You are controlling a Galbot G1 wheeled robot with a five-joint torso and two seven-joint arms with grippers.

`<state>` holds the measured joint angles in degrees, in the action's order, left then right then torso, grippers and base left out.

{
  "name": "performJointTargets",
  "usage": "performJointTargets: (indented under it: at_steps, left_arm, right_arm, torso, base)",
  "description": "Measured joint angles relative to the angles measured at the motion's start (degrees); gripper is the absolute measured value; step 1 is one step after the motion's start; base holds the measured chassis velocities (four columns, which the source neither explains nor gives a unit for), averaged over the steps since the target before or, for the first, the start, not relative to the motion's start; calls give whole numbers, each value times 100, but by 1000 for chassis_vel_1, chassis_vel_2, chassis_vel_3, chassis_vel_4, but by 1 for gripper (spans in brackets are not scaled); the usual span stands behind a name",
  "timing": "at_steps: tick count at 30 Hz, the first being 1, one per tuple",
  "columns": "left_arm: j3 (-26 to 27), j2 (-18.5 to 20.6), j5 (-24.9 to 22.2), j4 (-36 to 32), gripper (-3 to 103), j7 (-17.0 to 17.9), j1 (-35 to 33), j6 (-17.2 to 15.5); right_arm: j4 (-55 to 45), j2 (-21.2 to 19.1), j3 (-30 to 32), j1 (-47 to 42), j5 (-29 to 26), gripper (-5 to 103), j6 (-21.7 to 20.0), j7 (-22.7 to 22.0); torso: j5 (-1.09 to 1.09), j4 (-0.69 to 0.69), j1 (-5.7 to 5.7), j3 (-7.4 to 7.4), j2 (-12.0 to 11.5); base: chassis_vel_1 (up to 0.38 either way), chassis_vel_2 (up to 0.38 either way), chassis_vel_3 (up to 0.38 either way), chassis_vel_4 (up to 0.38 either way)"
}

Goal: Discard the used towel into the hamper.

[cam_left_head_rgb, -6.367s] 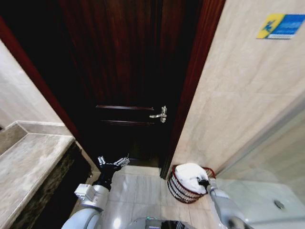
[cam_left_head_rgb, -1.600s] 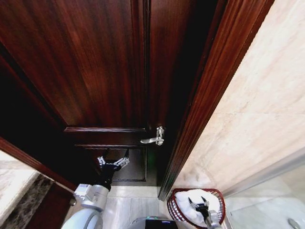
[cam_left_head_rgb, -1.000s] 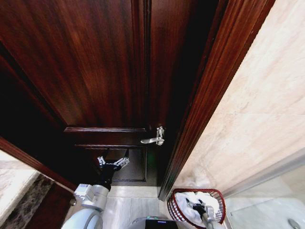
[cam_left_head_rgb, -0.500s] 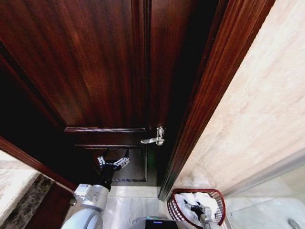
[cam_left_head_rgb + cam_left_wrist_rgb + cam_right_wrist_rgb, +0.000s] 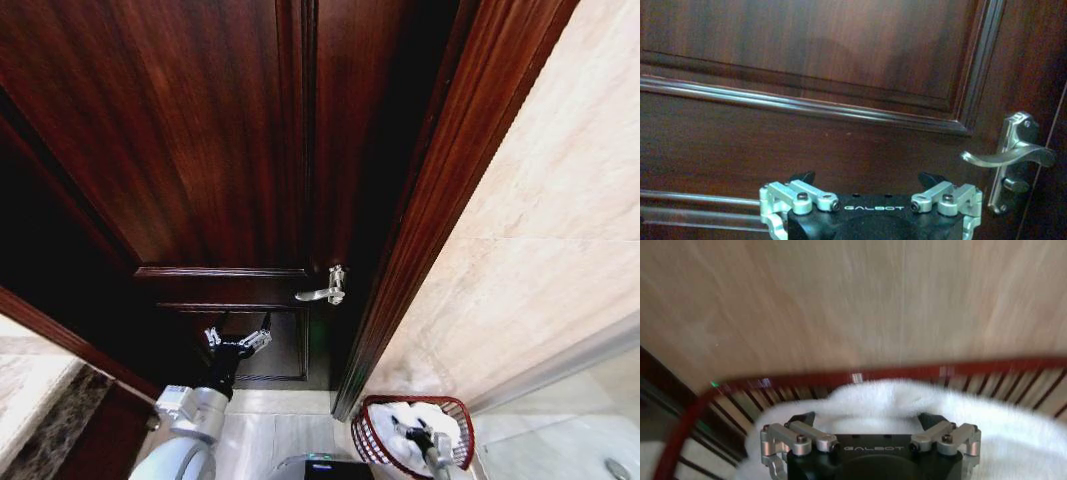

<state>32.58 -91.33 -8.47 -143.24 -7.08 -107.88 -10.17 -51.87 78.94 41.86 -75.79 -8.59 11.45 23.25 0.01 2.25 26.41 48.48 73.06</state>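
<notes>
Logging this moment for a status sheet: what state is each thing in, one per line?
Towel: white, bunched inside the hamper.
Hamper: upright on the floor by the wall, holding the towel.
Right gripper: open, just over the towel, gripping nothing.
Left gripper: open, raised in front of the door, idle.
Door: dark wood, appears shut.
Door handle: level, untouched.

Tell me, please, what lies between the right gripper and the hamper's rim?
In the right wrist view, the white towel lies between the open right gripper and the hamper rim.
</notes>
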Motion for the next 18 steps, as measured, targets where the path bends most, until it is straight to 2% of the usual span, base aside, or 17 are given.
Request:
performJointTargets:
  at_steps: [1, 7, 12, 18]
  left_arm:
    - [0, 0, 0, 0, 100, 0, 0, 0]
    - [0, -1, 0, 0, 100, 0, 0, 0]
    - [0, 0, 0, 0, 100, 0, 0, 0]
    - [0, -1, 0, 0, 100, 0, 0, 0]
  right_arm:
    - [0, 0, 0, 0, 0, 100, 0, 0]
    - [-1634, 90, 110, -775, -61, 100, -152, -89]
    - [-2287, 225, 190, -1216, -70, 100, -136, -168]
    - [-3217, 399, 239, -2036, -189, 100, 249, -432]
  torso:
    - [0, 0, 0, 0, 0]
    - [-1, 2, 0, 0, 0]
    - [0, 1, 0, 0, 0]
    - [-3, 1, 0, 0, 0]
  base:
    - [0, 0, 0, 0]
    - [0, 0, 0, 0]
    - [0, 0, 0, 0]
    - [0, 0, 0, 0]
